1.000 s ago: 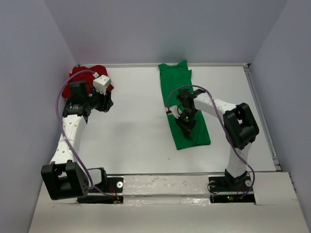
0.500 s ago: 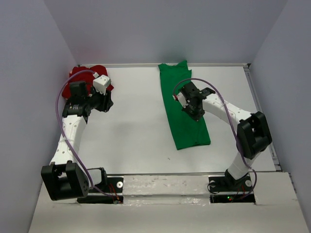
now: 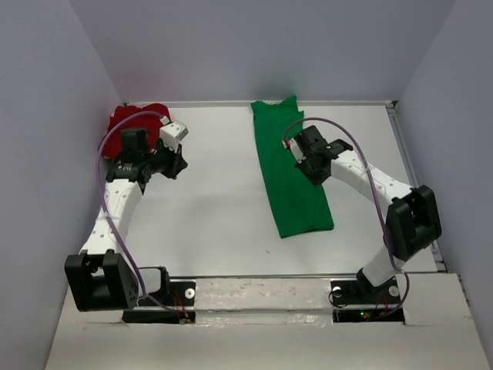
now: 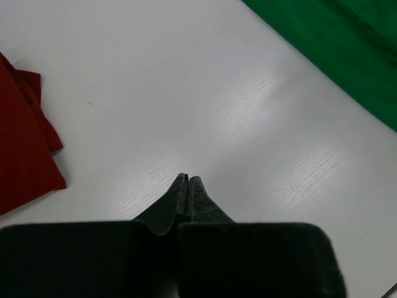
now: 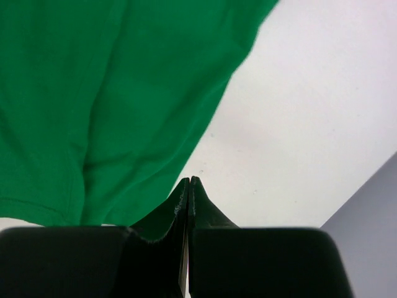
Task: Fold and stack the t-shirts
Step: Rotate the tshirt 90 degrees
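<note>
The green t-shirt [image 3: 296, 202] lies as a long folded strip from upper centre toward lower right of the overhead frame. The red t-shirt [image 3: 120, 126] sits folded in the upper left corner. The right gripper [image 5: 188, 184], jaws clenched and empty, hangs at the green cloth's right edge. The left gripper [image 4: 187, 184], likewise clenched and empty, hovers over bare table [image 4: 248, 124] beside the red.

The white table [image 3: 216, 216] carries two shirts. The green t-shirt [image 3: 291, 196] lies right of centre as a long narrow strip (folded lengthwise), reaching the far edge. The red t-shirt [image 3: 117, 118] sits folded in the far left corner.
</note>
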Tool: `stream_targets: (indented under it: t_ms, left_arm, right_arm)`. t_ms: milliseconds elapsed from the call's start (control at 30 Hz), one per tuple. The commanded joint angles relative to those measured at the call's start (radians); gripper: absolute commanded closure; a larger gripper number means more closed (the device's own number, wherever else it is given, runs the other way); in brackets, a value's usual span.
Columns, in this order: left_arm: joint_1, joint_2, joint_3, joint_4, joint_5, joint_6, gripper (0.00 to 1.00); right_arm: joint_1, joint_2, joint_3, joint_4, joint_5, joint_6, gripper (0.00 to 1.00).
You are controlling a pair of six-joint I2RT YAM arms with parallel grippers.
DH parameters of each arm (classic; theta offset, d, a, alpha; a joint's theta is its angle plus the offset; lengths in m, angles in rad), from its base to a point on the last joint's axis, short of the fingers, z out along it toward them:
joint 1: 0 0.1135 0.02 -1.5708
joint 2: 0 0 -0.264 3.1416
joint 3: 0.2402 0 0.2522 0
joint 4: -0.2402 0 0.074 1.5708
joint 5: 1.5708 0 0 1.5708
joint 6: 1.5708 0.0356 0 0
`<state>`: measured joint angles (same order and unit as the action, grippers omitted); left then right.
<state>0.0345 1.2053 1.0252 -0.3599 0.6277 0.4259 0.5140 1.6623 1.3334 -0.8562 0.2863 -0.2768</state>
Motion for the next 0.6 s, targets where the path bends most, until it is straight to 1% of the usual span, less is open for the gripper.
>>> stream_targets:
  t_ms: [0,67,100,167,200,233,333,367,400,433,467,500,567]
  left_arm:
    - [-0.028,0.043,0.052,-0.010,0.032,0.001,1.00]
    - [-0.097,0.085,0.099,-0.013,0.021,-0.001,0.92]
    - [-0.097,0.103,0.099,-0.017,0.014,0.001,0.92]
    - [-0.162,0.176,0.157,-0.049,-0.003,0.013,0.96]
    - [-0.185,0.204,0.185,-0.063,-0.017,0.019,0.98]
    - [-0.229,0.267,0.241,-0.091,-0.022,0.028,1.00]
    - [-0.286,0.370,0.341,-0.128,-0.022,0.033,1.00]
    - [-0.327,0.435,0.414,-0.149,-0.022,0.039,1.00]
    - [-0.352,0.466,0.456,-0.165,-0.049,0.043,1.00]
    - [-0.376,0.502,0.539,-0.181,-0.075,0.047,1.00]
    - [-0.398,0.555,0.564,-0.180,-0.091,0.042,1.00]
    - [-0.435,0.575,0.584,-0.144,-0.123,0.036,1.00]
    - [-0.459,0.638,0.636,-0.072,-0.146,0.016,1.00]
  right_arm:
    - [-0.032,-0.093,-0.023,0.075,0.053,0.016,1.00]
    - [-0.069,-0.128,-0.055,0.091,0.068,0.001,1.00]
    - [-0.084,-0.139,-0.056,0.095,0.073,-0.001,1.00]
    - [-0.120,-0.165,-0.088,0.109,0.074,-0.002,1.00]
    - [-0.158,-0.189,-0.098,0.121,0.074,0.001,1.00]
    - [-0.176,-0.203,-0.126,0.126,0.067,0.004,1.00]
    - [-0.232,-0.258,-0.167,0.137,0.033,0.013,1.00]
    - [-0.241,-0.274,-0.181,0.138,0.021,0.017,1.00]
    - [-0.253,-0.291,-0.212,0.138,-0.010,0.018,1.00]
    - [-0.275,-0.326,-0.227,0.140,-0.024,0.019,1.00]
    - [-0.287,-0.343,-0.241,0.143,-0.033,0.019,1.00]
    - [-0.301,-0.361,-0.267,0.144,-0.057,0.021,1.00]
    - [-0.339,-0.409,-0.292,0.146,-0.081,0.019,1.00]
